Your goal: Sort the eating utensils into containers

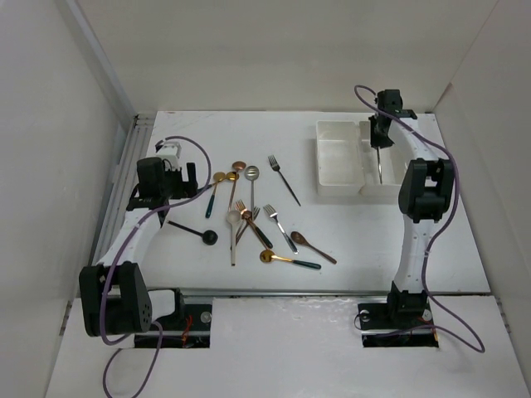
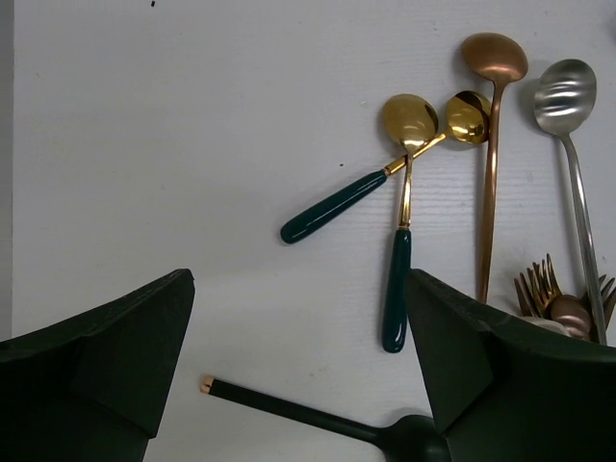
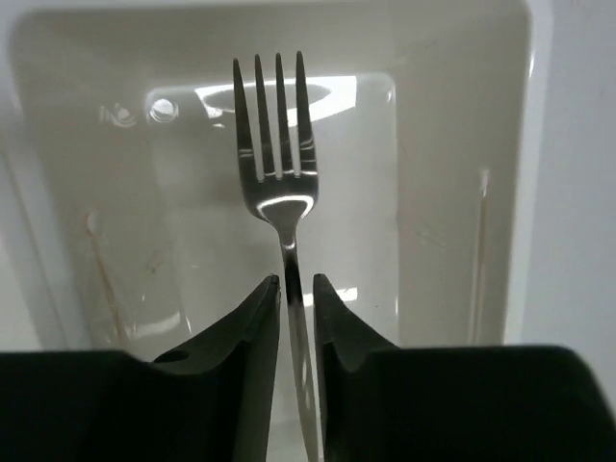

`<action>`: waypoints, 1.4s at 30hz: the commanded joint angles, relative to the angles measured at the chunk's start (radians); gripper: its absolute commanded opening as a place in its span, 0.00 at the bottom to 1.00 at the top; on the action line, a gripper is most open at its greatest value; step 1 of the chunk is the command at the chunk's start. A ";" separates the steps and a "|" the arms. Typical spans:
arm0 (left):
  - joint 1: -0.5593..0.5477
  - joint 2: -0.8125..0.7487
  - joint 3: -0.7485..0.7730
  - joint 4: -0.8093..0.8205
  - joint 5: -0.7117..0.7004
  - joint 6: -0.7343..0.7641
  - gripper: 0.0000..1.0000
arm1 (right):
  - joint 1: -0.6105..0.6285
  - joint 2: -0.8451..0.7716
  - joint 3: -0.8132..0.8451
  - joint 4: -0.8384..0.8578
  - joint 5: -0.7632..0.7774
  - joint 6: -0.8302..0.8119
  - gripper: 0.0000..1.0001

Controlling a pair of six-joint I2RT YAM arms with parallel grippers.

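Note:
Several eating utensils (image 1: 249, 215) lie loose on the white table left of centre. My left gripper (image 1: 189, 176) is open wide and empty, low over the table (image 2: 298, 318). A black spoon (image 2: 298, 412) lies between its fingers, and two gold spoons with green handles (image 2: 337, 205) lie just beyond. The containers, two joined white bins (image 1: 336, 162), stand at the back right. My right gripper (image 1: 379, 143) hangs over the right bin (image 3: 452, 144). Its jaws (image 3: 296, 284) stand slightly apart around the handle of a silver fork (image 3: 274, 164), a thin gap on each side. The fork lies about flat in the bin.
A copper spoon (image 2: 491, 173), a slotted silver spoon (image 2: 576, 192) and copper fork tines (image 2: 539, 289) lie right of my left gripper. A silver fork (image 1: 284, 178) and a brown spoon (image 1: 312, 246) lie nearer the bins. White walls enclose the table; a rail (image 1: 124, 174) runs along its left edge.

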 commanded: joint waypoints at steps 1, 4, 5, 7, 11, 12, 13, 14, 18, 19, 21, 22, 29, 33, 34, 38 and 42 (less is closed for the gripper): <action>0.006 0.021 0.060 0.000 0.047 0.080 0.87 | 0.004 -0.013 0.074 0.004 -0.018 0.007 0.28; 0.006 0.032 0.060 0.000 0.066 0.178 0.85 | 0.004 -0.051 0.074 0.004 -0.031 0.007 0.50; 0.006 0.043 0.060 0.009 0.066 0.199 0.84 | 0.004 -0.064 0.074 -0.005 -0.040 0.007 0.55; 0.006 0.055 0.060 0.009 0.056 0.236 0.83 | 0.004 -0.108 0.074 -0.015 -0.040 0.016 0.61; 0.006 0.090 0.080 0.000 0.081 0.341 0.82 | 0.033 -0.209 0.062 -0.033 -0.028 0.096 0.65; 0.006 0.101 0.080 0.012 0.092 0.386 0.82 | 0.073 -0.232 0.050 -0.024 -0.028 0.118 0.70; -0.003 0.101 0.068 0.023 0.092 0.408 0.82 | 0.102 -0.255 0.010 0.003 -0.046 0.135 0.82; -0.003 0.112 0.068 0.034 0.092 0.430 0.82 | 0.134 -0.290 -0.010 0.017 -0.057 0.144 1.00; -0.012 0.141 0.074 0.022 0.083 0.505 0.82 | 0.324 -0.302 -0.049 0.047 -0.032 0.211 1.00; -0.012 0.167 0.074 0.011 0.082 0.517 0.82 | 0.394 -0.288 -0.049 0.047 -0.049 0.211 1.00; -0.021 0.184 0.089 -0.009 0.082 0.528 0.82 | 0.459 -0.245 -0.049 0.060 -0.049 0.240 1.00; -0.034 0.202 0.100 -0.020 0.082 0.528 0.82 | 0.482 -0.225 -0.035 0.060 -0.049 0.241 1.00; -0.103 0.406 0.285 -0.159 0.082 0.569 0.69 | 0.561 -0.154 0.011 0.054 -0.101 0.280 0.99; -0.103 0.547 0.414 -0.260 0.104 0.623 0.64 | 0.561 -0.179 -0.035 0.065 -0.089 0.270 0.99; -0.103 0.575 0.440 -0.299 0.116 0.643 0.62 | 0.561 -0.191 -0.035 0.065 -0.089 0.270 0.99; -0.103 0.646 0.506 -0.383 0.116 0.680 0.52 | 0.561 -0.228 -0.085 0.065 -0.046 0.260 0.99; -0.112 0.615 0.473 -0.423 0.161 0.762 0.51 | 0.561 -0.251 -0.113 0.074 -0.046 0.260 0.99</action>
